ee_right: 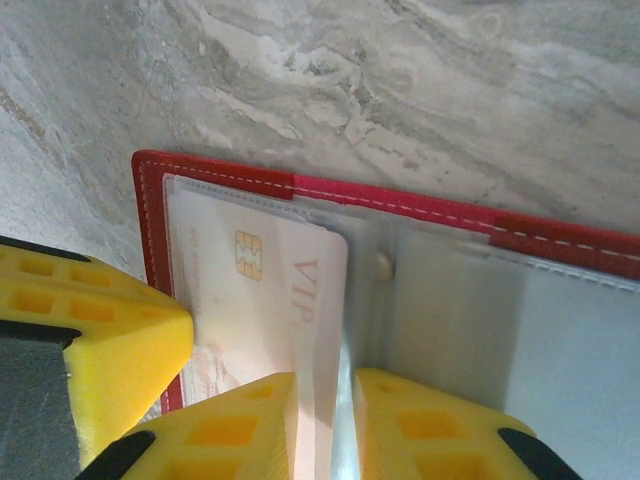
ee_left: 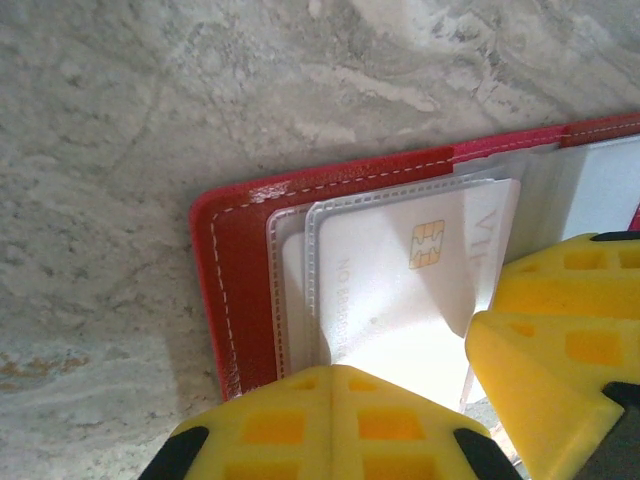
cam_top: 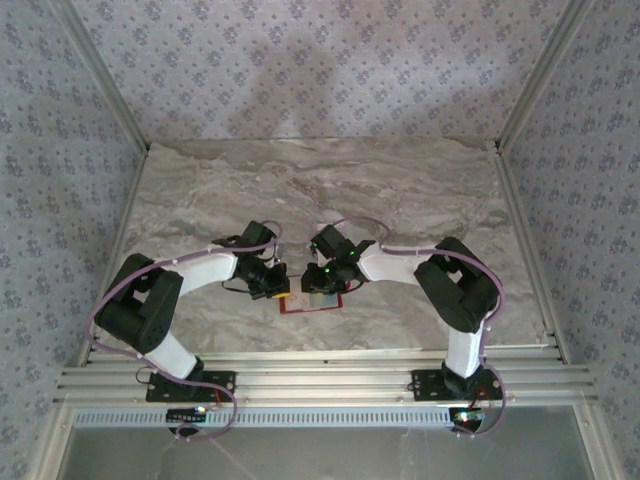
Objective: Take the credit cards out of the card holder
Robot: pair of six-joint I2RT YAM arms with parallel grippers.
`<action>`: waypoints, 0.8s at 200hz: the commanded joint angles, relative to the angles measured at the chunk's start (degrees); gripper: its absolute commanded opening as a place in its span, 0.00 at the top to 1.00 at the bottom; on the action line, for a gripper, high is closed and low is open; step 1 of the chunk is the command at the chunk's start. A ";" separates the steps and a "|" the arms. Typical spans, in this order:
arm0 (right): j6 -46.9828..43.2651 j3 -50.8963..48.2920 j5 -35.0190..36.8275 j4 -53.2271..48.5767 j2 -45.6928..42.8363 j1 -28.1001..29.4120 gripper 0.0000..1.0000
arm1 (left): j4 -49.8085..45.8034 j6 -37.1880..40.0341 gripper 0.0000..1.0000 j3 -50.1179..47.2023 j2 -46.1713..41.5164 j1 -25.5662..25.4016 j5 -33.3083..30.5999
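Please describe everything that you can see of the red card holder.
The card holder is a flat red wallet with pale stitching along its edge and clear pockets inside. It lies open on the marble table, between the grippers. A white card with a gold chip and the letters VIP sits in one pocket. The shut left gripper seems to press its edge; the right gripper straddles the card's side.

Grey marbled tabletop (cam_top: 420, 180) walled by pale floral-patterned panels (cam_top: 300, 60)
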 commanded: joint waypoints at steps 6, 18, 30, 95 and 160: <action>1.43 -1.50 -2.96 3.30 -2.52 -0.29 0.79 | -2.12 1.04 0.97 0.83 1.90 -0.38 -0.84; 1.83 -1.96 -3.67 4.34 -2.84 -0.35 0.80 | -2.19 1.03 0.97 1.05 1.99 -0.38 -0.84; 2.24 -2.30 -3.99 4.87 -3.32 -0.47 0.81 | -2.46 1.10 0.97 1.26 2.02 -0.32 -0.78; 4.25 -5.05 -7.04 11.12 -2.37 -1.39 0.83 | -2.99 1.24 0.97 2.11 1.87 -0.35 -0.67; 5.89 -8.13 -7.30 15.16 -3.02 -2.26 0.88 | -3.40 1.36 0.97 1.93 1.73 -0.32 -1.14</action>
